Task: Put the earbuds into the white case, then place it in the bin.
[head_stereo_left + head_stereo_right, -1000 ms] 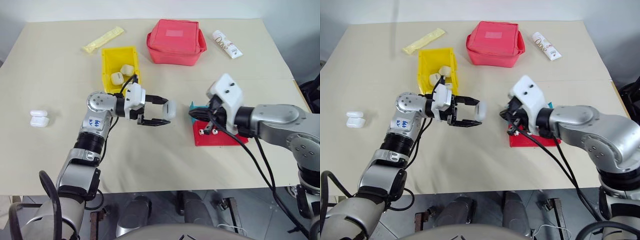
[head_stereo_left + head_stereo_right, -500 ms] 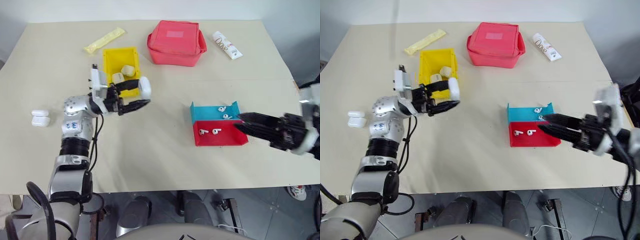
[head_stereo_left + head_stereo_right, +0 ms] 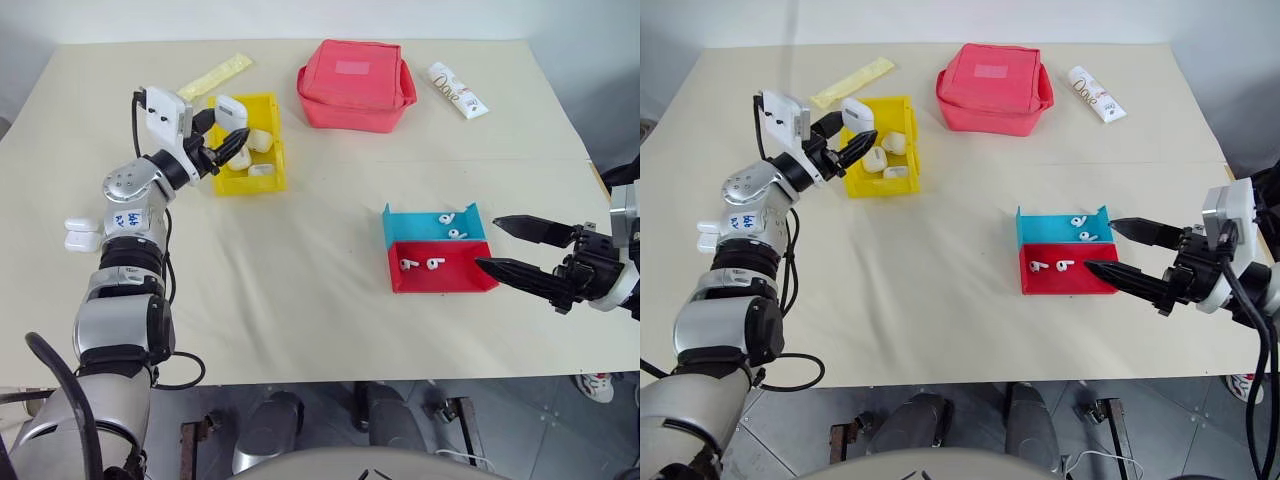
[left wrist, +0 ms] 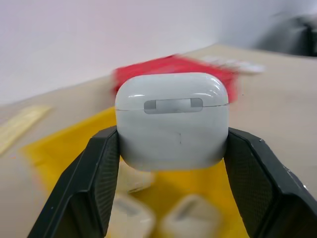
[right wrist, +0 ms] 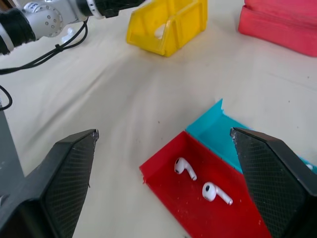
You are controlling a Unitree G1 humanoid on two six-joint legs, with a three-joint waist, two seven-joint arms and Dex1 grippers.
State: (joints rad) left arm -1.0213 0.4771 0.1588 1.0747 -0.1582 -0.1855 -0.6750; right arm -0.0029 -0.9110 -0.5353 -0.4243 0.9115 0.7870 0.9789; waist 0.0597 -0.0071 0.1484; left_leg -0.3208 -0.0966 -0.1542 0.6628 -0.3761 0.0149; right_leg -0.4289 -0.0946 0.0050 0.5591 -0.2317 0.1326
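My left gripper is shut on the white case, its lid closed, and holds it just above the near-left part of the yellow bin. In the left wrist view the case sits squeezed between both fingers. Several similar white cases lie inside the bin. Two earbuds lie in the red tray and two more in the blue tray. My right gripper stands open and empty just right of the trays, pointing at them.
A red fabric pouch sits at the back centre, a white tube to its right and a yellow packet behind the bin. One open white case lies near the table's left edge.
My left arm swung left and away, carrying the case from the table's middle to over the bin. My right gripper drew back right from the trays and opened.
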